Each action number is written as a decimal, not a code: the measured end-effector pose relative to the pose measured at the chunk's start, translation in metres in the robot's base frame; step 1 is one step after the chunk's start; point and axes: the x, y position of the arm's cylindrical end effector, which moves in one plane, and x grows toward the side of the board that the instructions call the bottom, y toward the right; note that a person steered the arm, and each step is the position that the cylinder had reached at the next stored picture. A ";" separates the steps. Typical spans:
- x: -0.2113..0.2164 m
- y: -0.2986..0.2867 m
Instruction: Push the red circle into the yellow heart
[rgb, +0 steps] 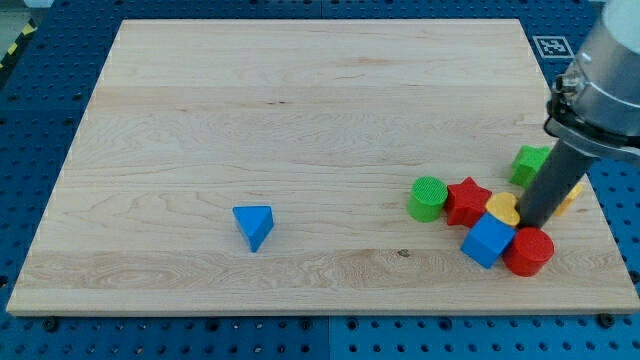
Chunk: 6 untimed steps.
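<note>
The red circle (528, 251) lies near the view's bottom right, touching a blue cube (487, 241) on its left. The yellow heart (502, 208) sits just above the cube, right of a red star (467, 200). My tip (529, 224) stands between the yellow heart and the red circle, just above the circle and right of the heart. The dark rod rises from there to the arm at the view's right edge.
A green circle (428, 198) lies left of the red star. A green block (530, 165) sits above, partly behind the rod. A yellow-orange block (572, 194) peeks out right of the rod. A blue triangle (254, 226) lies alone at lower centre-left. The board's right edge (600, 215) is close.
</note>
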 end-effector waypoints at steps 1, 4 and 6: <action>0.000 -0.010; 0.038 0.075; 0.067 0.057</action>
